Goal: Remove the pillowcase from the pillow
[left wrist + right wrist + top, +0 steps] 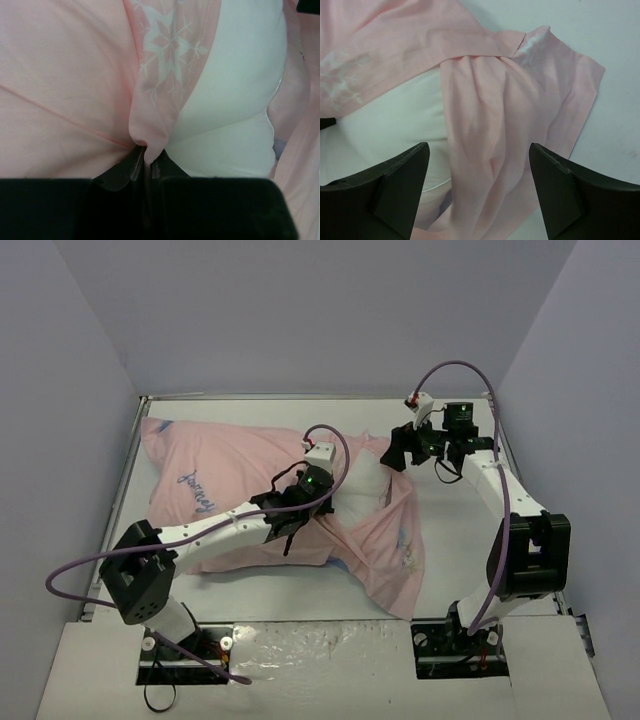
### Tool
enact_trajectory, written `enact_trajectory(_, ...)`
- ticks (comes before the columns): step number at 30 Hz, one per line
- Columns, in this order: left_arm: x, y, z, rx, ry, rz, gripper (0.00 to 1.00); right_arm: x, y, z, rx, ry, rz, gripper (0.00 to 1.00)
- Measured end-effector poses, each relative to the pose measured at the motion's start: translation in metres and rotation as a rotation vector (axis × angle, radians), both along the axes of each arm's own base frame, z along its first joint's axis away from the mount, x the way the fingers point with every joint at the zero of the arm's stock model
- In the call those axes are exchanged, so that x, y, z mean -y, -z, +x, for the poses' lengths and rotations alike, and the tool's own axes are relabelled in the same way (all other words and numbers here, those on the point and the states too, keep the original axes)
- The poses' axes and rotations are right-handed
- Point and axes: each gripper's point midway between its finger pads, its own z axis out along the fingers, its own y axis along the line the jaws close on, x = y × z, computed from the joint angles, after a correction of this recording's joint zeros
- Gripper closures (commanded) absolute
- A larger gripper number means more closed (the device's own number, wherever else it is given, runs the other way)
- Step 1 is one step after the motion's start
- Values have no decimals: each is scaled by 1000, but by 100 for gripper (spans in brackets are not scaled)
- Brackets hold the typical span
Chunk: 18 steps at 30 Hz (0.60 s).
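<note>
Found left gripper (pixel 147 162) clamped shut on a narrow pleat of the pillowcase (pixel 65 90), pinched at the hem of the open mouth, just beside the exposed pillow (pixel 240 90). Found right gripper (pixel 477 155) spread wide, holding nothing, poised over a loose pink flap at the far side of the mouth.

Located pillowcase across the left and middle of the table (pixel 460 530), pink side up, closed end near the left edge, most of the pillow inside. Noted a white end of the pillow bared at the mouth, between the two grippers in the top view.

Judged the pillowcase thin, light and limp, likely to bunch and to slip out of a shallow pinch. Recommend gripping a doubled hem or a seam corner, not a single layer. Judged the pillow plump, soft and bulky, light yet prone to drag along with the fabric. Recommend seizing its bared white end, deep enough to catch filling, while drawing the sack off the other way.

Noted table surface white, flat and smooth; expect little friction to anchor the pillow. Noted plain pale walls (pixel 300 310) on three sides, close to the table edges; judged room scant at left for a long pull.
</note>
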Motion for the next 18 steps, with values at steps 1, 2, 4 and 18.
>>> enact_trajectory(1,-1,0,-1,-1,2,4,98,0,5,-1,-4,-10,-17,24)
enact_trajectory(2,-1,-1,-2,-2,4,7,98,1,10,-2,-7,-15,-34,25)
enact_trajectory(4,-3,-3,-4,-4,7,12,98,4,14,-5,1,-33,-64,25)
enact_trajectory(18,-8,-10,-9,-6,29,38,98,-1,60,18,-19,-23,-251,100)
